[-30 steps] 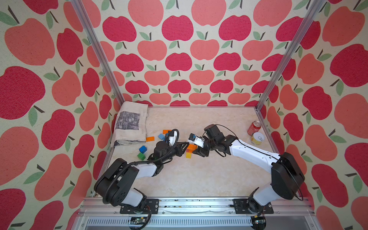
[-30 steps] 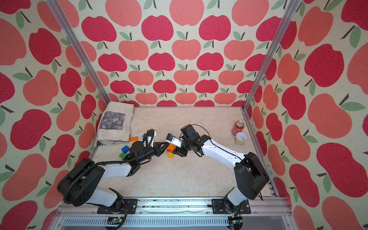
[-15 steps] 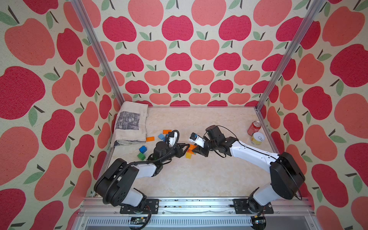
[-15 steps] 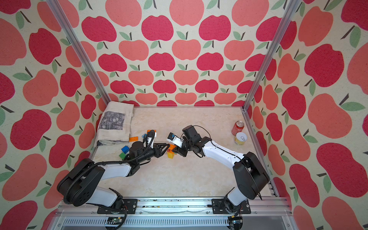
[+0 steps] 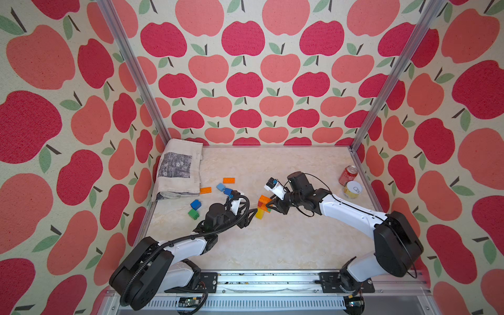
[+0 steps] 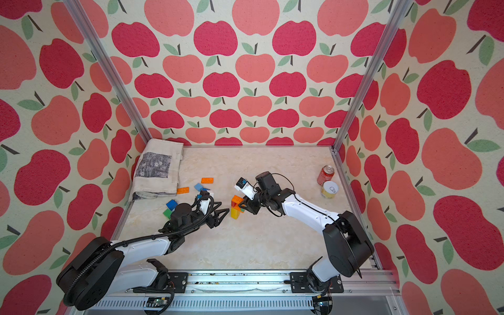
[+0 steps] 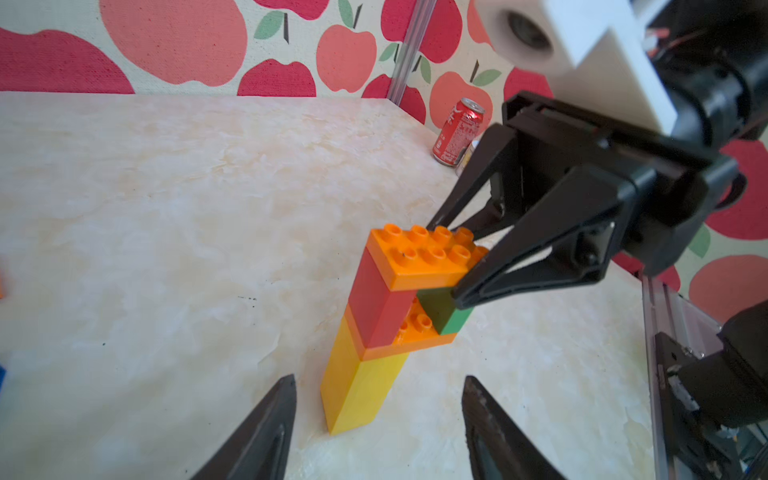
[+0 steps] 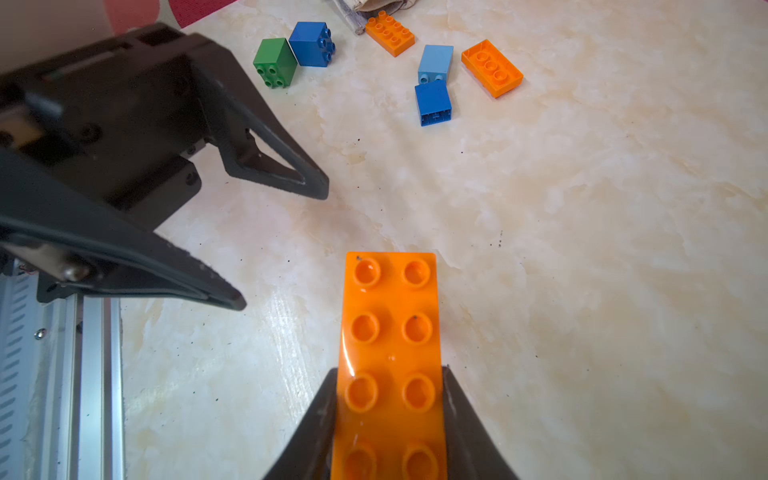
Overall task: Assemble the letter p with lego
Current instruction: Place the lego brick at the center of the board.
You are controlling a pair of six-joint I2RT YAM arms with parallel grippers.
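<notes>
Right pincer [image 7: 444,258] grips top of yellow-red-orange lego tower [image 7: 365,374]; left pincer [image 8: 282,249] agape, apparently empty.

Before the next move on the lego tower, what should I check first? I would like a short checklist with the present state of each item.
1. The right gripper is shut on the top orange plate: ok.
2. The left gripper is open, its fingers apart from the tower: ok.
3. The top orange plate is fully seated on the red brick and green brick: cannot tell, a finger hides the green side.
4. The yellow brick at the base stands on the table: no, the right gripper holds the tower in the air.
5. The loose bricks lie well away from the tower: ok.
</notes>
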